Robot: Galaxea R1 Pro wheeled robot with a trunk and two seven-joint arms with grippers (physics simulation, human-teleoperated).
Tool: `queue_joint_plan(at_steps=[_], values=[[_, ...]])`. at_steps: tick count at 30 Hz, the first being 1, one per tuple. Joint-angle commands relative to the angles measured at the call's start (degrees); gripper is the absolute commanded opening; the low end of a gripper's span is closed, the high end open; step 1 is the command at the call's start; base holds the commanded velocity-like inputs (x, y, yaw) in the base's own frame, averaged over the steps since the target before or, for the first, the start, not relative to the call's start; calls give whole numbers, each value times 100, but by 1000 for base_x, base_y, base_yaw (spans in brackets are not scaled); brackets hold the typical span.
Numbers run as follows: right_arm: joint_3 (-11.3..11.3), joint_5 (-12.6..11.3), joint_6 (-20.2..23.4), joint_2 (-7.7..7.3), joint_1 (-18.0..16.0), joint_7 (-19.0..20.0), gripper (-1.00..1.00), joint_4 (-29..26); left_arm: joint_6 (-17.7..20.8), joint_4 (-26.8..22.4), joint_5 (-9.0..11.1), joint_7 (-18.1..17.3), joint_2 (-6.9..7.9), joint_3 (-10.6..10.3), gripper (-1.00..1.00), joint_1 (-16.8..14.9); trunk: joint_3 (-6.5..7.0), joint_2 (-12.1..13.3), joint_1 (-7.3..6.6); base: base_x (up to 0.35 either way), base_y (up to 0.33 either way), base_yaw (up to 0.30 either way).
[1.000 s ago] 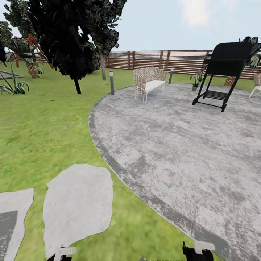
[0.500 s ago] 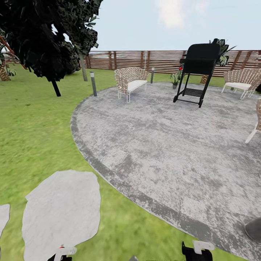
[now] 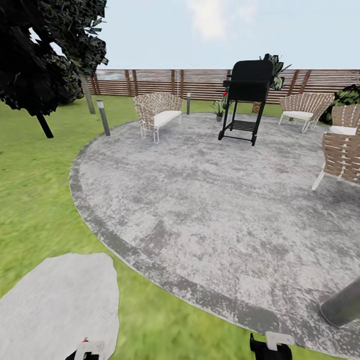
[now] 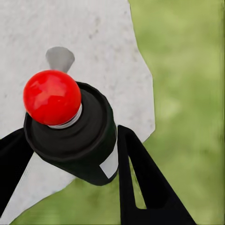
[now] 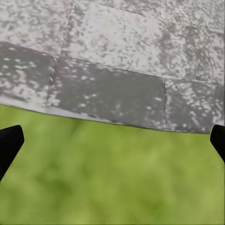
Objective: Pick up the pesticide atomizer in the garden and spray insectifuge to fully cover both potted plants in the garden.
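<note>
Pesticide atomizer (image 4: 75,136) clamped in left claw (image 4: 70,154); right claw (image 5: 112,140) apart, empty. Spraying pending; distant potted plant (image 3: 219,107) possibly one target.

The grey post (image 3: 345,304) at near right is cut off by the frame edge. The small plant (image 3: 219,107) behind the grill (image 3: 245,97) is too small to identify. The pesticide atomizer (image 4: 77,133) hides part of the stepping stone (image 4: 93,42). Right gripper fingertips (image 5: 9,143) are clipped at the frame edges.
</note>
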Motion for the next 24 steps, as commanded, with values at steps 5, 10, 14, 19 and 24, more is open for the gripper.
queue_joint_plan(at_steps=[5, 10, 14, 19, 24], values=[[-26, 73, -15, -7, -5, -11, 100, 17, -16, 1, 28, 19, 5, -49, -100, -2, -5, -2, 2, 336, 0, -10], [-24, 77, -15, -14, -5, -15, 100, 17, -14, 3, 28, 19, 7, -49, -100, -2, -5, -2, 2, 338, 0, 0], [-22, 74, -15, -16, -5, -18, 100, 17, -14, 4, 26, 19, 8, -49, -100, -2, -5, -2, 2, 338, 0, 0], [-18, 75, -15, -2, -5, -19, 100, 17, -9, 8, 20, 19, 13, -41, -100, -2, -5, -2, 2, 339, 0, 0], [-17, 74, -15, -4, -5, -19, 100, 14, -7, 8, 19, 20, 14, -41, -100, -2, -5, -2, 2, 339, 0, 0]])
